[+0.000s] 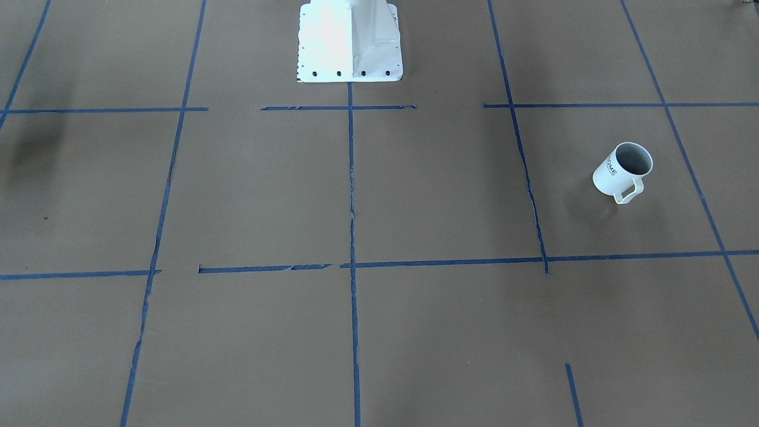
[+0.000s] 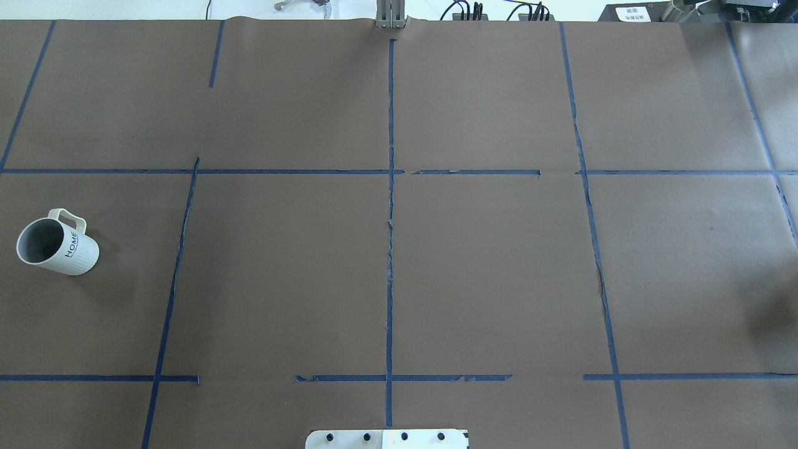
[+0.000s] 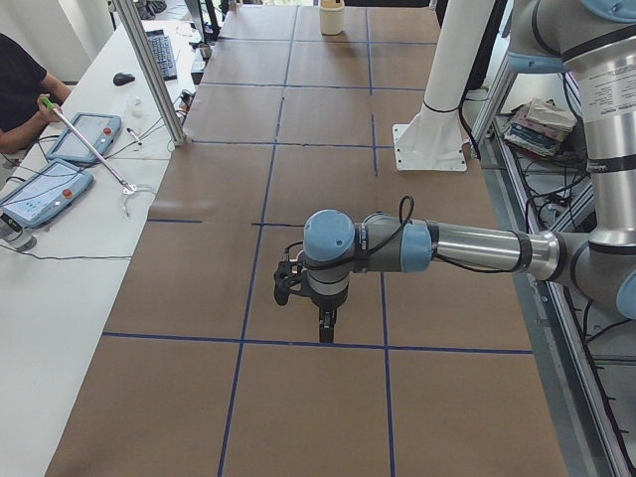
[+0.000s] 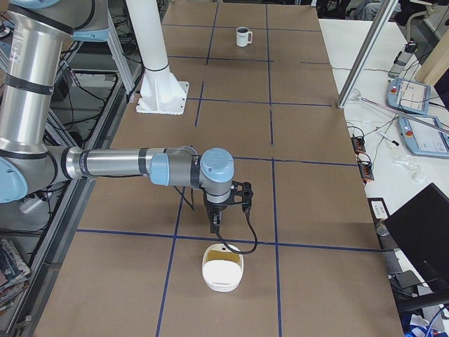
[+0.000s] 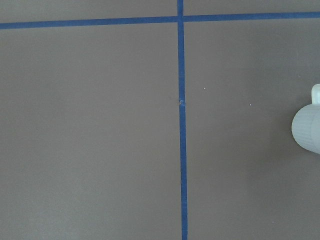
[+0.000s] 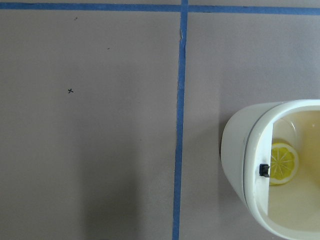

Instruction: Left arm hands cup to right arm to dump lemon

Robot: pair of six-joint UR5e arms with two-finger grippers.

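The cup (image 2: 59, 246), a white mug with "HOME" on its side, stands upright at the table's left edge, handle toward the far side. It also shows in the front view (image 1: 622, 172), in the right side view (image 4: 243, 36) and at the right edge of the left wrist view (image 5: 307, 126). Its grey inside shows no lemon. The left arm (image 3: 397, 243) reaches over the table and its gripper (image 3: 325, 323) points down; I cannot tell if it is open. The right arm (image 4: 161, 168) holds its gripper (image 4: 214, 223) low near a white container; I cannot tell its state.
A white container (image 4: 223, 267) lies just in front of the right gripper, with a yellow citrus-slice shape (image 6: 282, 162) inside. It also shows far off in the left side view (image 3: 331, 17). The white robot base (image 1: 350, 41) stands at the table's edge, midway along it. An operators' desk with tablets (image 3: 45, 189) runs along one side of the table.
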